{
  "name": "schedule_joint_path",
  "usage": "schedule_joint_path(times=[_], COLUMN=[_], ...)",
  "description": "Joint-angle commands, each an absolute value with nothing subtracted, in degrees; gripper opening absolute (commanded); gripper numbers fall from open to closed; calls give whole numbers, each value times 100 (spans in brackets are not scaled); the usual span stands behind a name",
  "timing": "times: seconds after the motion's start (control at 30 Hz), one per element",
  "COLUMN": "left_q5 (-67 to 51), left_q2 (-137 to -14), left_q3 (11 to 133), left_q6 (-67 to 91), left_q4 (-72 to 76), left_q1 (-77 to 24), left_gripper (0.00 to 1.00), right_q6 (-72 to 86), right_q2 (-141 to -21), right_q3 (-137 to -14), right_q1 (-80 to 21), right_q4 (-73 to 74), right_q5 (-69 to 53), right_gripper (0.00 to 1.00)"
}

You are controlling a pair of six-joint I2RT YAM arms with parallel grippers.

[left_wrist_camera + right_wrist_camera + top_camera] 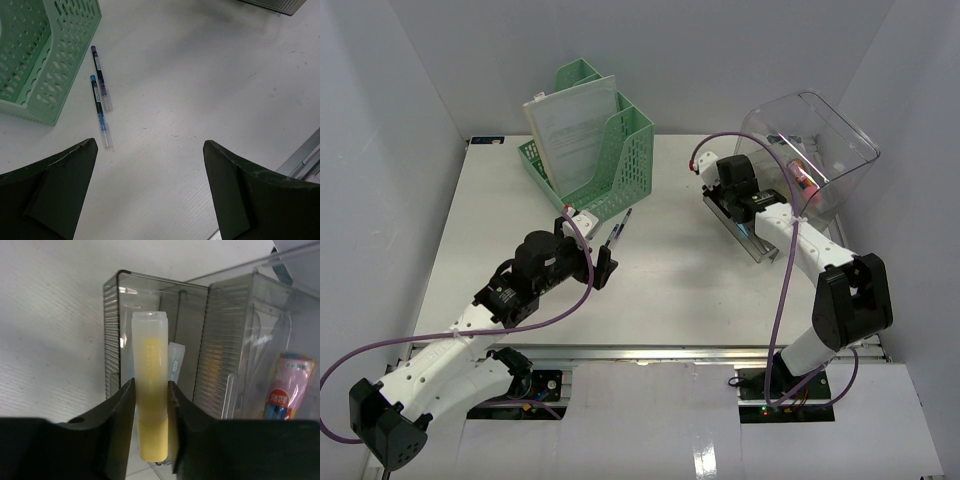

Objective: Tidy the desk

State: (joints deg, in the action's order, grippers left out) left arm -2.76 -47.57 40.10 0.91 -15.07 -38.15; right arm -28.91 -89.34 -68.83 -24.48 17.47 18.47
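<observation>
The white desk [680, 290] holds two pens [618, 232] beside a green file rack [605, 150]. In the left wrist view one pen has a purple cap [99, 75] and the other a blue cap [100, 107]. My left gripper [150, 145] is open and empty, hovering just short of the pens [603, 268]. My right gripper [150, 384] is shut on a yellow highlighter [148, 340] and holds it over a clear drawer tray [112, 340]. That tray holds a pale blue item [176, 362]. In the top view the right gripper [732, 190] is over the tray [752, 238].
The green rack [35, 60] holds a sheaf of papers [570, 125]. A clear plastic organizer [820, 140] stands at the back right with a pink item [287, 385] inside. A metal rail [650, 352] runs along the front edge. White walls close in three sides.
</observation>
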Motion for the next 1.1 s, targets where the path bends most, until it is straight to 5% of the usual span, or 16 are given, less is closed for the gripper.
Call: schedule_joint_path(times=[0.0, 0.1, 0.27, 0.4, 0.5, 0.53, 0.63, 1.07], left_q5=[-247, -242, -249, -235, -214, -220, -211, -246], left_q2=[-4729, -4728, -4728, -4711, -4708, -4705, -4711, -4754], left_q3=[3999, 3995, 3999, 3999, 3993, 3999, 3991, 3995], left_q6=[79, 79, 79, 79, 82, 88, 80, 136], left_q4=[-1554, -1551, -1547, -1547, -1547, -1547, -1555, -1538], left_q1=[-3814, -3814, -3809, -3806, -3806, -3806, -3806, -3806], left_gripper=[98, 98, 98, 98, 98, 98, 98, 98], right_q6=[-2802, -2915, -3652, -4832, -5067, -4963, -4404, -2600], right_q2=[-8873, -8842, -8598, -8426, -8744, -8907, -9310, -9297], right_q3=[-6853, -6909, -7292, -7405, -7567, -7647, -7640, -6650], right_q1=[-2288, -2276, -2279, -2285, -2311, -2312, -2312, -2452], right_q4=[1203, 1390, 2437, 3376, 3892, 3966, 3816, 1346], right_q5=[2164, 1841, -3, -2627, -3001, -2934, -2354, 2278], right_gripper=[49, 66, 73, 63, 29, 18, 14, 31])
